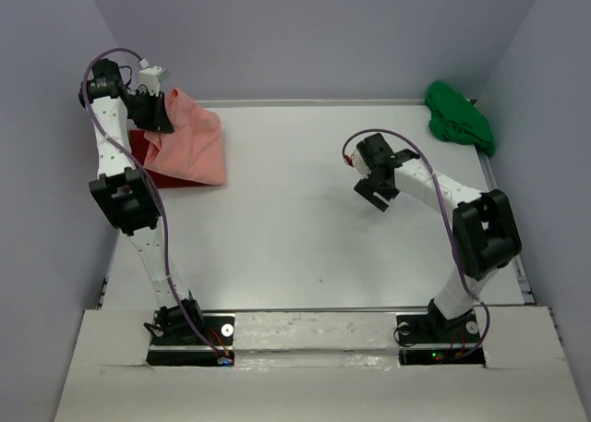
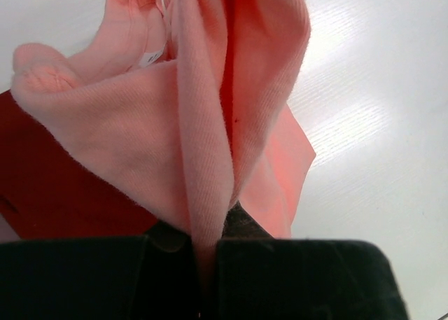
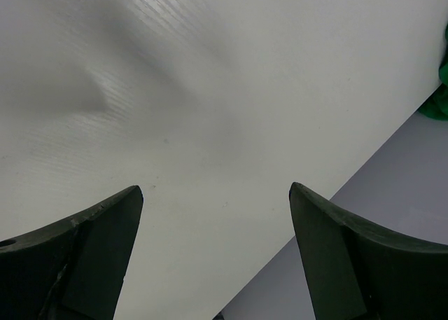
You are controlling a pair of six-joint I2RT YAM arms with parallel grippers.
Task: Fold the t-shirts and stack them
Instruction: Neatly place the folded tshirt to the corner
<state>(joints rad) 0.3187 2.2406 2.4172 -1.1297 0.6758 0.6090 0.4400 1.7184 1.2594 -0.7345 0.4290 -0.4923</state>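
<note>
White bench (image 1: 295,247), grey walls. At ten o'clock the left tool (image 1: 150,119) is clenched on a raised fold of the salmon-pink soft cloth t-shirt (image 1: 194,145), which drapes over the deep red cloth t-shirt (image 1: 140,154). At two o'clock lies the bright green crumpled cloth t-shirt (image 1: 459,117). Toward three o'clock the right tool (image 1: 377,193) hangs released, empty. Advised: draw the pink shirt onto open bench, right tool taking a second edge, and spread it flat before folding.

My left gripper (image 2: 203,271) has matt black fingers (image 2: 301,278) (plastic, by the look); the salmon-pink shirt (image 2: 140,138) is soft, finely ribbed cloth; beside that shirt the table (image 2: 378,124) is smooth, faintly glossy.
</note>
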